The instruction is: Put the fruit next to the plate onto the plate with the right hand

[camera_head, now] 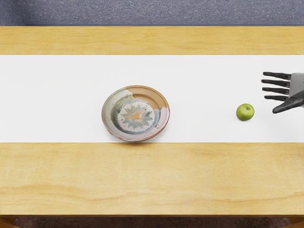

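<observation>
Head view, looking down at the table: the plate (136, 113) sits on a white runner (57, 95) that crosses the wooden table (142, 175). It's an earthy glazed thing with a leafy pattern in the middle. The fruit is a small green apple (245, 112), off to the plate's right and well apart from it, on the same runner and roughly level with the plate's middle. The right hand (286, 92) pokes in from the right edge, further from the plate than the apple and a bit higher up in the picture. Its fingers are spread and straight, pointing back toward the plate, thumb angled down toward the apple. It's gripping nothing, with a visible gap to the apple.
</observation>
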